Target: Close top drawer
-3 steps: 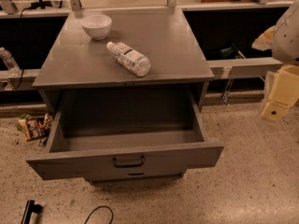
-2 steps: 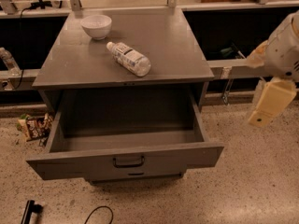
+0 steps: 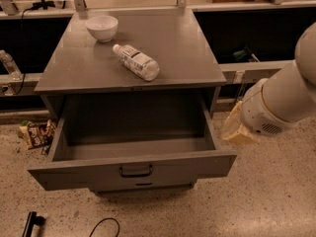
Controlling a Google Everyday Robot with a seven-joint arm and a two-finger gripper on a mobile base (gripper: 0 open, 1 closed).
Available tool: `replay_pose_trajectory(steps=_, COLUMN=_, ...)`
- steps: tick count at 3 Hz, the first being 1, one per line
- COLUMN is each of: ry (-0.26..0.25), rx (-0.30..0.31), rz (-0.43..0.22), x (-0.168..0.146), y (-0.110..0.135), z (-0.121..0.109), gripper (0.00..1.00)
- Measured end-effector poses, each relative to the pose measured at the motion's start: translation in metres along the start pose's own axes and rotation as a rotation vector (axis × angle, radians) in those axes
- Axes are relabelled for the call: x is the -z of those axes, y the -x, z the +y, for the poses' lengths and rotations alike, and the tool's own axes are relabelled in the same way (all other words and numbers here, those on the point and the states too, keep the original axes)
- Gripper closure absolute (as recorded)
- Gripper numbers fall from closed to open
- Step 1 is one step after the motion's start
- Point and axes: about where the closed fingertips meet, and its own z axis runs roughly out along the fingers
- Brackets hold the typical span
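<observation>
Top drawer (image 3: 74, 174) stood pulled far out of the cabinet (image 3: 187, 58), handle (image 3: 136, 171) facing front. Bowl (image 3: 102, 27) and bottle (image 3: 137, 61) lay on top. Gripper (image 3: 237, 130) hung beside the drawer's right side, seemingly not touching; its grip couldn't be told.

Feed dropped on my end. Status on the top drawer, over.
Gripper right of the cabinet, off the handle. Top drawer pulled out, empty. Path clear; bottle and bowl up on the cabinet top.
</observation>
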Motion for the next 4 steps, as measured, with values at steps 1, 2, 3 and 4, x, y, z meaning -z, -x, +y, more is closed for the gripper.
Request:
replay_pose_trajectory(steps=1, ry=-0.013, rx=-0.001, rz=0.0, x=0.004, y=0.001, z=-0.004, gripper=0.95)
replay_pose_trajectory(steps=2, ry=-0.008, rx=0.002, rz=-0.001, x=0.004, y=0.001, z=-0.002, gripper=1.0)
replay_pose_trajectory(steps=3, ry=0.024, rx=0.037, rz=-0.053, x=-0.018, y=0.002, z=0.013, gripper=1.0)
replay_pose_trajectory(steps=4, ry=0.06, rx=0.075, rz=-0.075, x=-0.039, y=-0.001, z=0.029, gripper=1.0)
